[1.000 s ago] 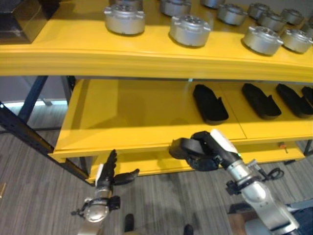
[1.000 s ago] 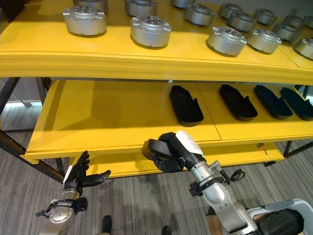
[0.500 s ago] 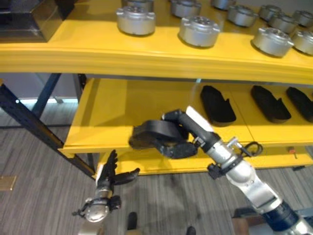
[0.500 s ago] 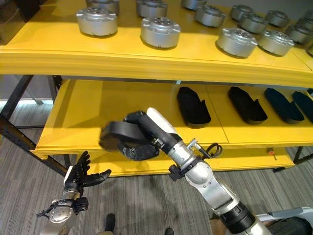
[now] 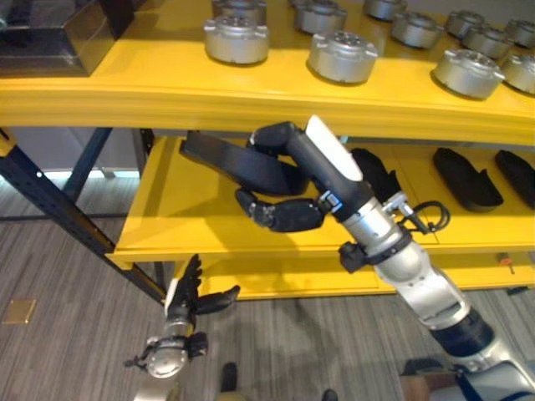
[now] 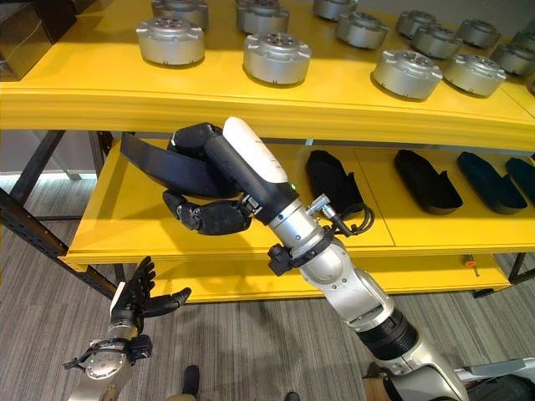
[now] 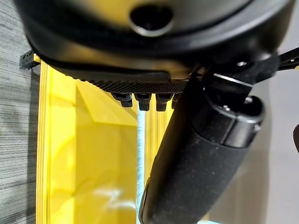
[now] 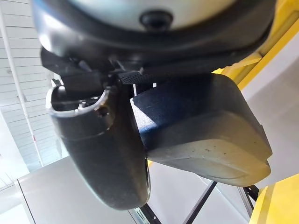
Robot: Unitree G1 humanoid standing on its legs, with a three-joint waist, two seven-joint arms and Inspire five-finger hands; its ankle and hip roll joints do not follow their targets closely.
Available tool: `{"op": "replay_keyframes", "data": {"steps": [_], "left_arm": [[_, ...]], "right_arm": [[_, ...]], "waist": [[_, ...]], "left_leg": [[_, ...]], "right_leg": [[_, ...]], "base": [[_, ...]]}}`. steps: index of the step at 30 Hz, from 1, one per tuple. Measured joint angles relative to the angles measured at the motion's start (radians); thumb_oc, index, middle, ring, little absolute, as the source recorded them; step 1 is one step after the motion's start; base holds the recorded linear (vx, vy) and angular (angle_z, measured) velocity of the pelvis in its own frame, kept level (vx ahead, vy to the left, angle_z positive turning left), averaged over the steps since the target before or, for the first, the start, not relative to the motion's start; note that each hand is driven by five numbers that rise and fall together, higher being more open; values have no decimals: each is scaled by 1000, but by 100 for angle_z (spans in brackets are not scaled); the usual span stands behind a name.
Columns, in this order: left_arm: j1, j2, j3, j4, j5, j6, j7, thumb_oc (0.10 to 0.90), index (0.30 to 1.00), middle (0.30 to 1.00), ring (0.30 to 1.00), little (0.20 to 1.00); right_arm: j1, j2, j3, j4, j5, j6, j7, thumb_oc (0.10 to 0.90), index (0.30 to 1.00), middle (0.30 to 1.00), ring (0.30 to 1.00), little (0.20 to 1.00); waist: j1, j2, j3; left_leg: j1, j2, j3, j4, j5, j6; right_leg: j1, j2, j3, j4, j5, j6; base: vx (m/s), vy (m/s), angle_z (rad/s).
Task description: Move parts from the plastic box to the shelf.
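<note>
Gripping, left eye view: right hand (image 5: 280, 209) has thumb and fingers curled round a black part (image 5: 230, 160), raised in front of the middle shelf (image 5: 167, 225) near its left end, just under the top shelf's front edge.
Left hand, left eye view: left hand (image 5: 185, 296) is low, below the middle shelf's left front corner, fingers straight and spread, holding nothing.
Middle shelf, left eye view: more black parts (image 5: 466, 177) lie in a row toward the right end, well apart from the held one.
Top shelf, right eye view: silver round castings (image 6: 277, 58) stand in rows across the top shelf (image 6: 100, 96).
Held part, right eye view: it is tilted, its far tip pointing up-left toward the top shelf's edge, not touching the yellow board below.
Left wrist view: thumb (image 7: 196, 154) stands out before a yellow shelf face; fingers show as short straight tips.
Right wrist view: thumb (image 8: 100, 149) presses alongside the dark part, pinching it against the hand.
</note>
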State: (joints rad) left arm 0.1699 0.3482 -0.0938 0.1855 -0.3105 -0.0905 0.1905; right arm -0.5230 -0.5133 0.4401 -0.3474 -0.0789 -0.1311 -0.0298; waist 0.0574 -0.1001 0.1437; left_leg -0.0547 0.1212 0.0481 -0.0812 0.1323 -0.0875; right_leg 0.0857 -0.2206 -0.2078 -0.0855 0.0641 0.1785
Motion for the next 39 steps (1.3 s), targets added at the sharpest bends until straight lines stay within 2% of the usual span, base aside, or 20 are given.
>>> {"op": "replay_keyframes", "data": {"steps": [5,10,12,16,21,26,29,34,35,37,39], "left_arm": [[-1,0,0,0,0,1,0,900,1000,1000,1000,1000],[-2,0,-9,8,0,-3,4,900,1000,1000,1000,1000],[-5,0,-34,58,-1,-2,14,900,1000,1000,1000,1000],[29,1,-64,23,-1,3,-10,900,1000,1000,1000,1000],[6,13,-62,-5,-2,0,-8,900,1000,1000,1000,1000],[1,26,-64,-1,-28,0,-10,900,1000,1000,1000,1000],[-3,32,-81,-1,-40,-7,-23,900,1000,1000,1000,1000],[-7,42,-103,0,-44,-11,-29,900,1000,1000,1000,1000],[-13,46,-111,2,-50,-18,-29,900,1000,1000,1000,1000],[-55,74,-141,1,-77,-28,-30,900,1000,1000,1000,1000],[-86,79,-143,2,-78,-28,-30,900,1000,1000,1000,1000]], "right_arm": [[-12,20,28,54,-36,3,-3,400,300,300,300,300],[-51,57,71,192,-118,32,-7,400,300,300,300,300],[-70,69,111,270,-155,44,-8,400,300,300,300,300],[-68,55,127,370,-230,52,-8,400,300,300,300,300],[-74,99,141,580,-305,92,-24,400,300,300,300,300],[-87,101,143,638,-314,90,-47,400,300,300,300,300],[-162,106,147,758,-316,87,-76,400,300,300,300,300],[-219,109,148,824,-314,94,-98,400,300,300,300,300],[-240,108,159,847,-314,89,-109,400,300,300,300,300],[-334,106,166,940,-314,88,-134,400,300,300,300,300],[-379,90,167,961,-314,99,-144,400,300,300,300,300]], "waist": [[0,1,0],[9,2,-1],[9,8,-1],[34,12,0],[67,30,7],[72,45,16],[88,56,23],[104,68,33],[109,72,37],[119,99,85],[120,114,128]], "left_leg": [[1,0,1,0,0,0],[1,0,1,0,0,0],[1,0,1,0,1,-2],[-5,0,-5,0,3,-5],[-23,-3,-31,0,6,-2],[-36,-7,-51,1,17,-10],[-51,-7,-64,1,21,-12],[-75,-9,-79,1,28,-14],[-85,-7,-80,1,31,-16],[-121,-3,-90,5,45,-16],[-148,-4,-102,23,45,-16]], "right_leg": [[0,0,1,0,0,0],[0,0,1,0,0,0],[0,0,1,0,0,0],[-1,0,-7,0,-3,0],[0,2,-35,0,-6,1],[-2,2,-55,0,-9,1],[-7,4,-68,-1,-11,2],[-22,5,-82,0,-11,1],[-34,7,-81,1,-11,1],[-66,11,-88,9,-6,0],[-82,11,-95,21,-6,0]], "base": [[0,0,0],[0,0,0],[0,0,0],[-3,3,6],[-6,2,14],[-20,1,11],[-54,3,12],[-89,3,9],[-136,15,2],[-123,19,8],[-89,23,14]]}}
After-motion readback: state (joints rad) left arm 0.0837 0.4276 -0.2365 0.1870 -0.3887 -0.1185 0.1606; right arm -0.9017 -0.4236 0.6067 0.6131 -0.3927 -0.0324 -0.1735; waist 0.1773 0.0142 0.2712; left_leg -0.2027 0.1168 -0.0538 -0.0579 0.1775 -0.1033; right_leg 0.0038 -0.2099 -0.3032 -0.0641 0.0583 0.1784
